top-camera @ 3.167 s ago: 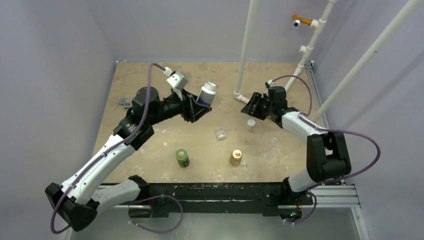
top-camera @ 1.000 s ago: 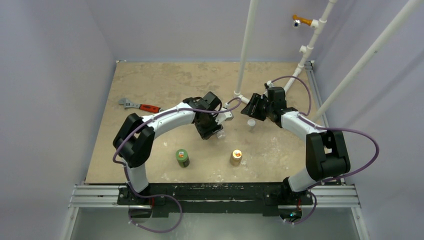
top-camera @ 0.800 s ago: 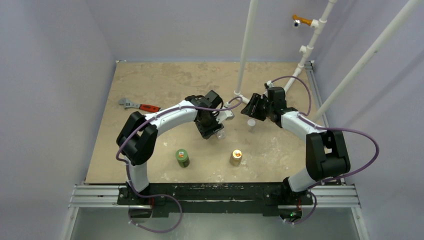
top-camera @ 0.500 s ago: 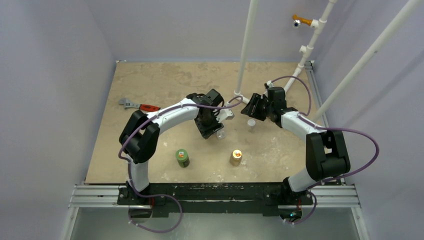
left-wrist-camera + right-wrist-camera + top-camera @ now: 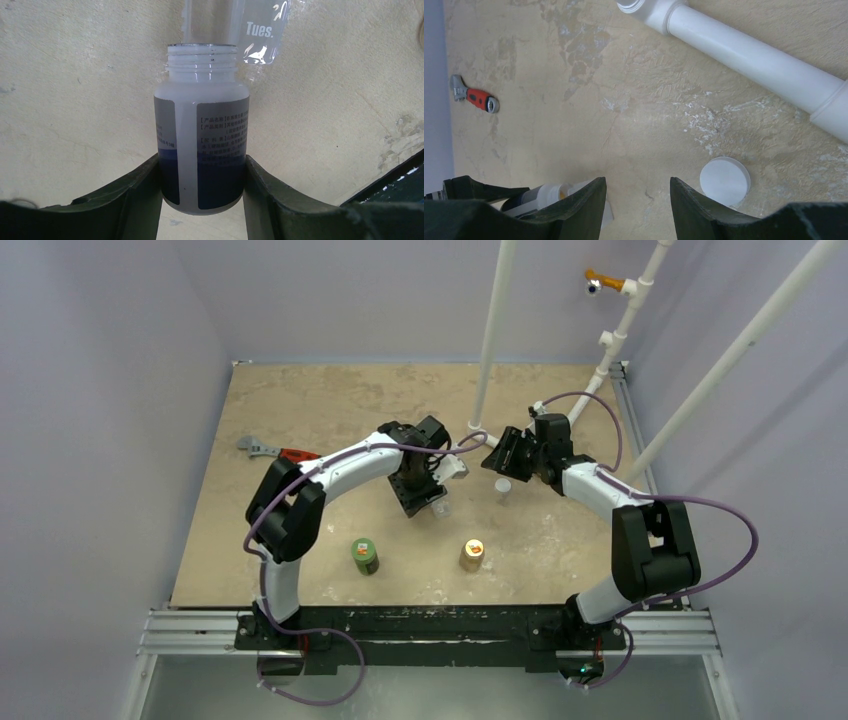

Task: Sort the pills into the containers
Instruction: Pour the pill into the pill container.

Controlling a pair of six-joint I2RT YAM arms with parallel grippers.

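My left gripper is shut on a white bottle with a dark blue label. The bottle has no cap and is tipped, with its open mouth against the transparent case printed "Tues.". In the top view the left gripper hangs over the case at mid-table. My right gripper is open and empty, just above the table beside the bottle's white cap. In the top view the right gripper is right of the left one. I cannot make out any pills.
A green bottle and a tan-orange bottle stand near the front. A red-handled wrench lies at the left. White pipes rise at the back right, one with its foot by the right gripper.
The left arm lowered the bottle and tipped it over the case. In the last second its wrist only shifted slightly. The right arm stayed still.
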